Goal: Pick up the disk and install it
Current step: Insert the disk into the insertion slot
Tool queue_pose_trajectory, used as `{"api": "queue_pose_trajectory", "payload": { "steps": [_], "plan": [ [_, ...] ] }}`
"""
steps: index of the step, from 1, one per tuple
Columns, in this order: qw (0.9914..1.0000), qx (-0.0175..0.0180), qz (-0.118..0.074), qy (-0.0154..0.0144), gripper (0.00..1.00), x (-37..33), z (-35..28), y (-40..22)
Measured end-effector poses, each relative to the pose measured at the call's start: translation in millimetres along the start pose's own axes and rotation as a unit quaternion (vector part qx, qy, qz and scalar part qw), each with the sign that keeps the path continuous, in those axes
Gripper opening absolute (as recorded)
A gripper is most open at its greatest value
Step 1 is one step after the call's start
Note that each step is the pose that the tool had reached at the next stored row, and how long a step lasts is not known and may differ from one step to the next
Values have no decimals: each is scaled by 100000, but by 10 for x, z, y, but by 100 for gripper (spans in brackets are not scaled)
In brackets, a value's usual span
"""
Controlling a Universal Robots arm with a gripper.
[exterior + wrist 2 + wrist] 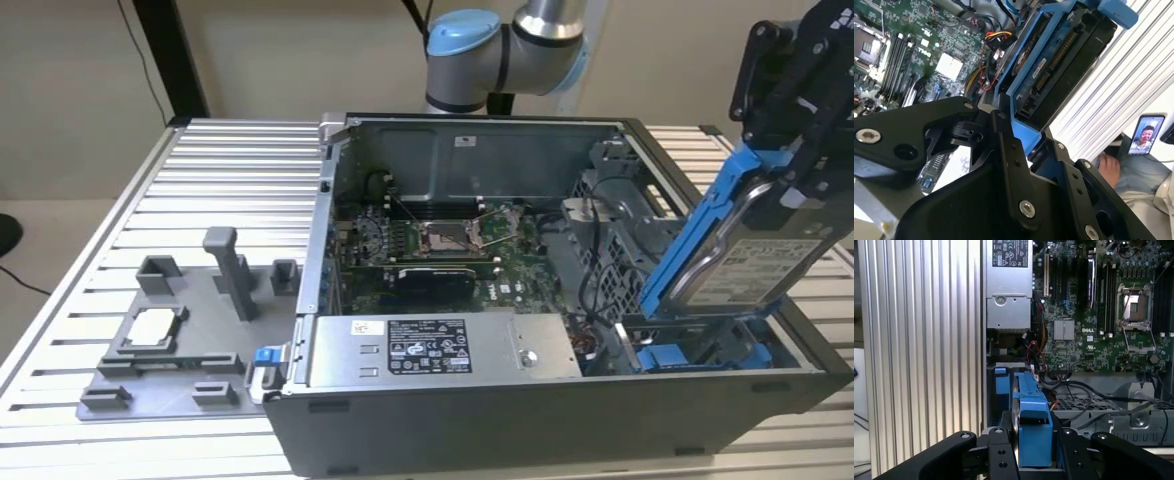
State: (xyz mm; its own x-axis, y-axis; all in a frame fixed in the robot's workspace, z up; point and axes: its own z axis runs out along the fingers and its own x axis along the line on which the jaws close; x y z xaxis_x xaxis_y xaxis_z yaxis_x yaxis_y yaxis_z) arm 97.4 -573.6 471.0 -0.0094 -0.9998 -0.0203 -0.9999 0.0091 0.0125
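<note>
Disk (750, 268) pinched over computer case (534, 410)

The gripper (798, 165) clamps the disk's upper end. It is a silver-grey drive with a white label in a blue carrier frame, steeply tilted, its lower end at the case's corner bay. Deeper in the case lies the green motherboard (514, 280).

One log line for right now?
gripper: shut on disk | disk: tilted, lower end inside computer case | install: not seated

Past the power supply (441, 345), toward the exterior view's right, cables (589, 342) crowd the bay (687, 358); the tilted disk (750, 258) fills what's left.
</note>
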Motion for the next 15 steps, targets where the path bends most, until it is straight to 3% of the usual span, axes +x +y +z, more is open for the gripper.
{"api": "queue_pose_trajectory", "payload": {
  "steps": [15],
  "plan": [
    [100000, -2, -189, -3, 0, 7, 205, -2]
  ]
}}
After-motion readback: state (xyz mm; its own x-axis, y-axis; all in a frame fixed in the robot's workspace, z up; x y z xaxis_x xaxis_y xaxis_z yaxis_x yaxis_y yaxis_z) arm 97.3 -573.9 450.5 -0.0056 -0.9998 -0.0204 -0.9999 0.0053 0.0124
